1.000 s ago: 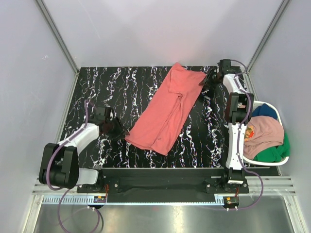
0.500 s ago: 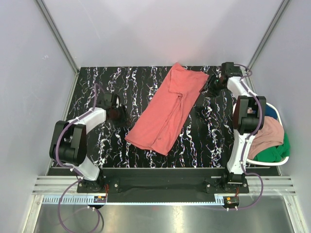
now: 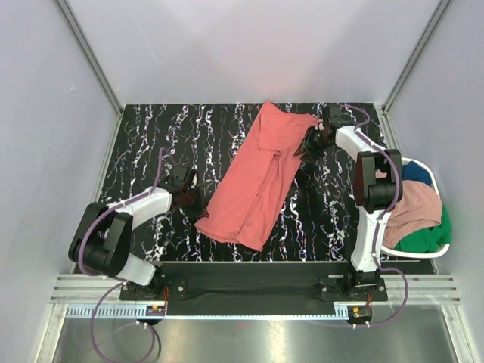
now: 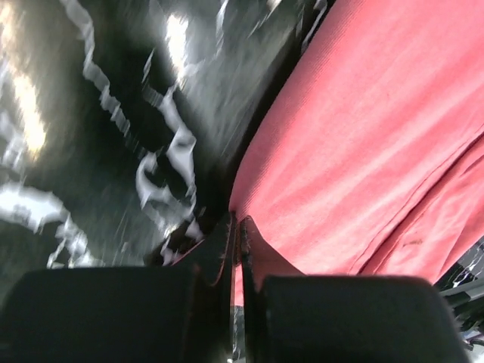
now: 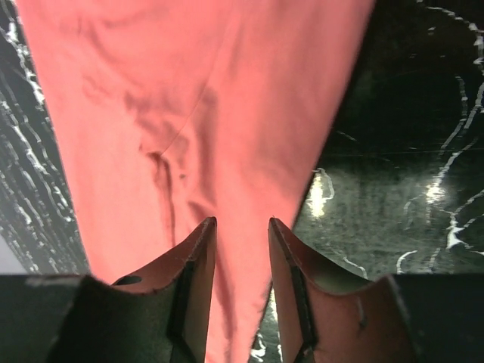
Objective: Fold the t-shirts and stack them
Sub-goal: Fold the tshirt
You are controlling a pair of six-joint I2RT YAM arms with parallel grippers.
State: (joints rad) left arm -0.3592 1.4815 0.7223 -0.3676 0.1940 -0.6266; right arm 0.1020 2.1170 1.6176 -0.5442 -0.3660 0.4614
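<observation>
Black marbled worktop (image 3: 151,136); coral-red t-shirt (image 3: 261,178) lies near-left to far-right, left end effector (image 3: 196,204) clamped on its near corner, right end effector (image 3: 308,144) apart over its right edge

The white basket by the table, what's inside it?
The white basket holds a bunched pink shirt on top, with a green shirt and a dark blue shirt peeking out. Anything underneath them is covered, and the right arm hides part of the basket.
</observation>
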